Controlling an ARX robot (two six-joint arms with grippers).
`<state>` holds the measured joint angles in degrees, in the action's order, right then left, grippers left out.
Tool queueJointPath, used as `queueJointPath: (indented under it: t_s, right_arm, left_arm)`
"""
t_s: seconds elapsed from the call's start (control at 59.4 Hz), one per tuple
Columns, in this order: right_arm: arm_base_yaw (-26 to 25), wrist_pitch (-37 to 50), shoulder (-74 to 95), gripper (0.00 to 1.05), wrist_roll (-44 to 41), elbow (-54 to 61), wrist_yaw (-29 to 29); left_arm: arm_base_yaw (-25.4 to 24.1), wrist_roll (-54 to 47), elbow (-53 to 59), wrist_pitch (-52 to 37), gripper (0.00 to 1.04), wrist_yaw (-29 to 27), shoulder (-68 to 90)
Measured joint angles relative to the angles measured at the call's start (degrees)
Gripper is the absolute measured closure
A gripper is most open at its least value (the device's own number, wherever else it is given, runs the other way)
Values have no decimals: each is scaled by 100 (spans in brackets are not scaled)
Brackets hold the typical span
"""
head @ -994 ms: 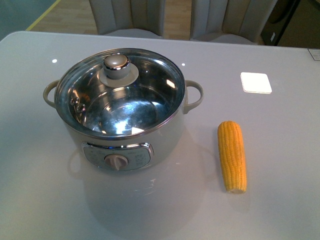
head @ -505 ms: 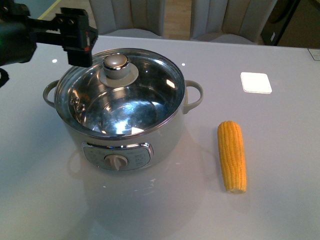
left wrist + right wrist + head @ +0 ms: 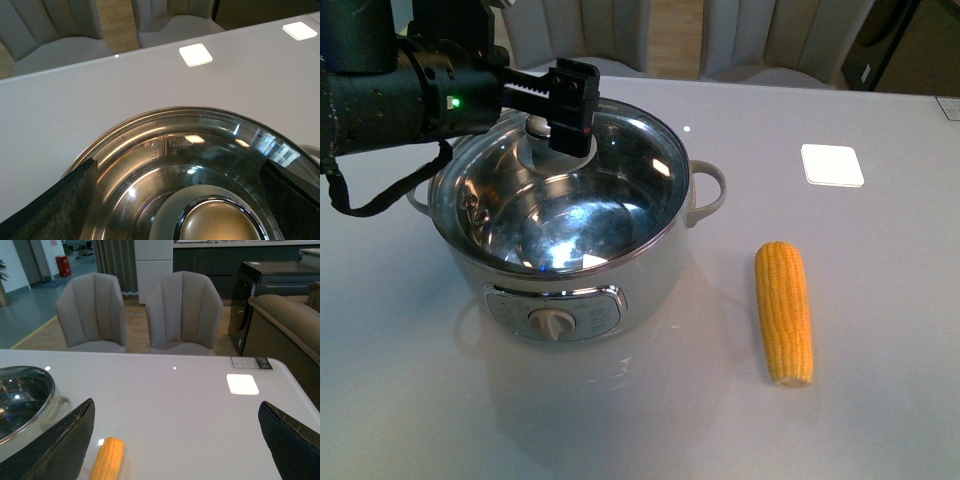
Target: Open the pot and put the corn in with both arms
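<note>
The cream-white pot [image 3: 655,265] stands left of centre on the table, with its glass lid [image 3: 620,185] on it. My left gripper [image 3: 570,108] reaches in from the left, open, just above the lid's knob [image 3: 534,126], which it partly hides. In the left wrist view the knob [image 3: 220,222] lies between the open fingers [image 3: 55,205], apart from both. The corn [image 3: 785,312] lies on the table right of the pot. My right gripper [image 3: 176,405] is open and empty above the table, with the corn [image 3: 107,460] well below it. It is out of the front view.
A white square of reflected light shows on the table [image 3: 880,400] at the back right; it also shows in the right wrist view [image 3: 242,384]. Two grey chairs [image 3: 182,310] stand behind the table's far edge.
My left arm came in from the left and moved right, from beside the pot's rim to over the lid's knob. The pot, lid and corn have not moved.
</note>
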<state>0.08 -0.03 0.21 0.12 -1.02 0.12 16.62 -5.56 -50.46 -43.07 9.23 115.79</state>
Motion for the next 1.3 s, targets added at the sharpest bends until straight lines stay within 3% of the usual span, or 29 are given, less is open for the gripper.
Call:
queueJointPath:
  t_s: [0.96,1.078,1.297]
  right_arm:
    - [0,0,0,9,0,0,0]
    - [0,0,0,9,0,0,0]
    - [0,0,0,9,0,0,0]
  left_arm:
    - [192,170,-350,-85,10,-378,647]
    - [212,155,-350,-98,24,-407,647]
    - [282,170,-348,-129,59,-463,621]
